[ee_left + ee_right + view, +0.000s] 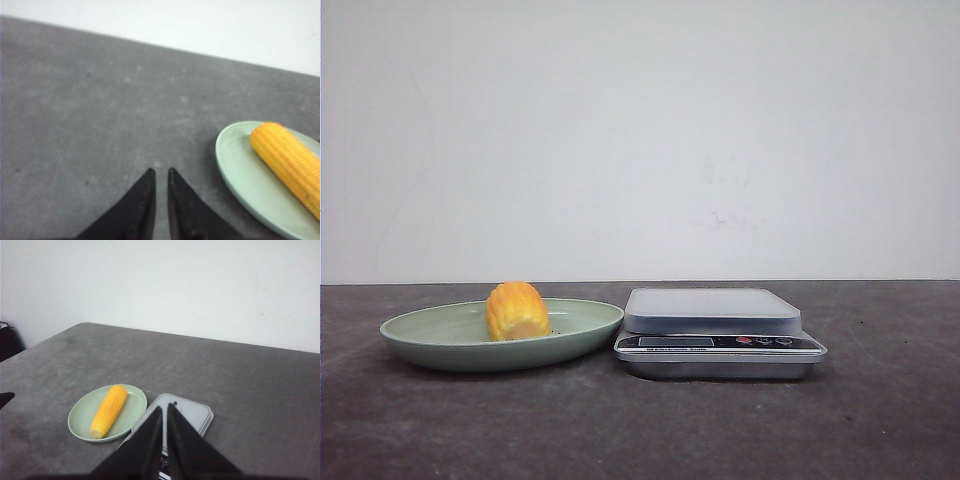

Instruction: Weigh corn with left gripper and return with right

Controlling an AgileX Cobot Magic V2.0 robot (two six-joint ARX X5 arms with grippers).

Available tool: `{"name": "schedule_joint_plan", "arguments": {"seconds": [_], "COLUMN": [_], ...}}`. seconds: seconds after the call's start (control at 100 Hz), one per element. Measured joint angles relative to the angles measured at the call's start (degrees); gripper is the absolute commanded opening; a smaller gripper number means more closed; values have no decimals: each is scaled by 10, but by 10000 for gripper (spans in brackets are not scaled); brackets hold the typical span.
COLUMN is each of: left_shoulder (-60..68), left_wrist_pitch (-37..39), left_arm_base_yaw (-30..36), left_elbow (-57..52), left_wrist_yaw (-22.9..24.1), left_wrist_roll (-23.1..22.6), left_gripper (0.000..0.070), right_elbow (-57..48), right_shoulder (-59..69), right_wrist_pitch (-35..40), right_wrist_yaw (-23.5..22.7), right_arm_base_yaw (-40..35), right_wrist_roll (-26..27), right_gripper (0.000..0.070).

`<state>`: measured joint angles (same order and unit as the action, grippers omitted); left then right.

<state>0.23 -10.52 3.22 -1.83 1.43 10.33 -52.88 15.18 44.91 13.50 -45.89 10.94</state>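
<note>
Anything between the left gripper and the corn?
Only bare tabletop and the plate's near rim; left wrist view shows left gripper short of the corn.

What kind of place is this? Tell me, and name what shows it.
Probably a lab test bench rather than a real kitchen: a bare grey table against a blank white wall, set only with a corn cob on a green plate beside a digital scale.
</note>
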Motion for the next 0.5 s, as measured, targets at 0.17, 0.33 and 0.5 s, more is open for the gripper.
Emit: {"name": "schedule_joint_plan", "arguments": {"seconds": [0.17, 0.33, 0.5], "left_shoulder": [0, 0, 0], "left_wrist_pitch": [0, 0, 0], "left_arm_base_yaw": [-1, -1, -1], "left_elbow": [0, 0, 0], "left_wrist_yaw": [-2, -2, -2], "left_wrist_roll": [-8, -22, -24], "left_gripper": [0, 0, 0], "right_elbow": [0, 0, 0], "right_shoulder": [0, 0, 0], "right_wrist_pitch": [0, 0, 0], "right_wrist_yaw": [0, 0, 0], "right_arm_base_yaw": [0, 0, 0], "right_wrist_roll": [0, 0, 0], "right_gripper": [7, 7, 7]}}
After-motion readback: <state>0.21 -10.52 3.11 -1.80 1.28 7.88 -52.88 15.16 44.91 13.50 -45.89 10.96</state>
